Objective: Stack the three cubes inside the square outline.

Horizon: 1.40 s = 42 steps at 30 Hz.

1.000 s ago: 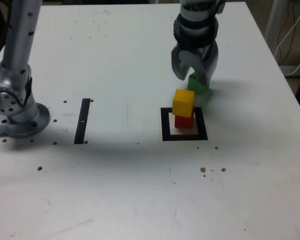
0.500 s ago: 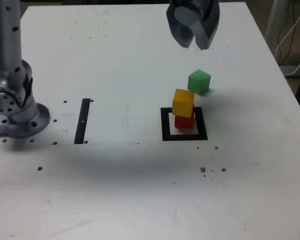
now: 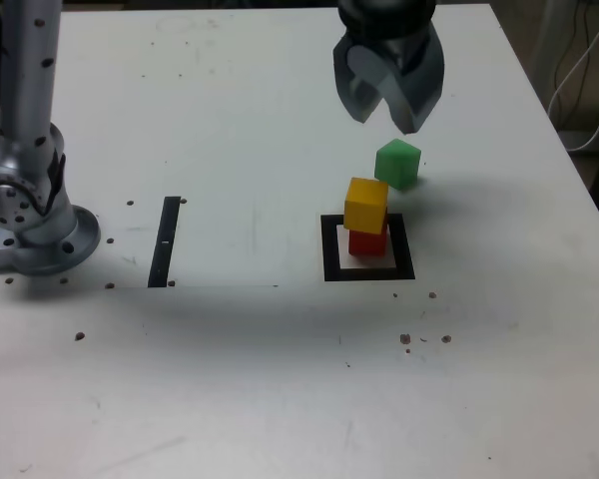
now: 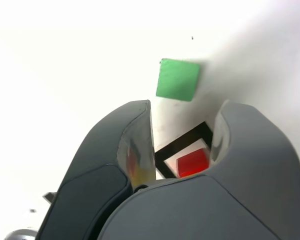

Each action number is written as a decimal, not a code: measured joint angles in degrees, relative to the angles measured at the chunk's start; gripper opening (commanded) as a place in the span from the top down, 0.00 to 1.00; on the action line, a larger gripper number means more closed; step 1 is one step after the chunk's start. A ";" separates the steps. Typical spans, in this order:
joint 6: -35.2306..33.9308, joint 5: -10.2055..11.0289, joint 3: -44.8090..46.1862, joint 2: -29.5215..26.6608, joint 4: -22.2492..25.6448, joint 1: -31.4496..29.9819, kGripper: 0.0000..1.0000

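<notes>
So the gripper (image 3: 389,100) is hanging up over the far side of the table (image 3: 280,379) with its jaws parted and nothing in between, not touching anything. The wrist view backs that up, just the square outline and the red cube down below showing through the gap. The green cube (image 3: 397,164) sits on the table below it, just past the far right corner of the square outline (image 3: 330,249) in the exterior view, and turned a bit off-square. Inside the outline the yellow cube (image 3: 365,205) is on top of the red cube (image 3: 367,242), slightly skewed. The green one looks like a light, rigid, smooth block, so I'd pinch it across two opposite flat faces after matching its rotation, and place it gently.
</notes>
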 measured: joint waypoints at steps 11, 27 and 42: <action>9.41 2.00 -0.58 9.70 0.59 1.19 0.00; 10.12 1.39 -3.77 12.97 0.27 2.92 0.05; 7.60 -0.10 -3.36 15.35 -0.77 3.46 0.26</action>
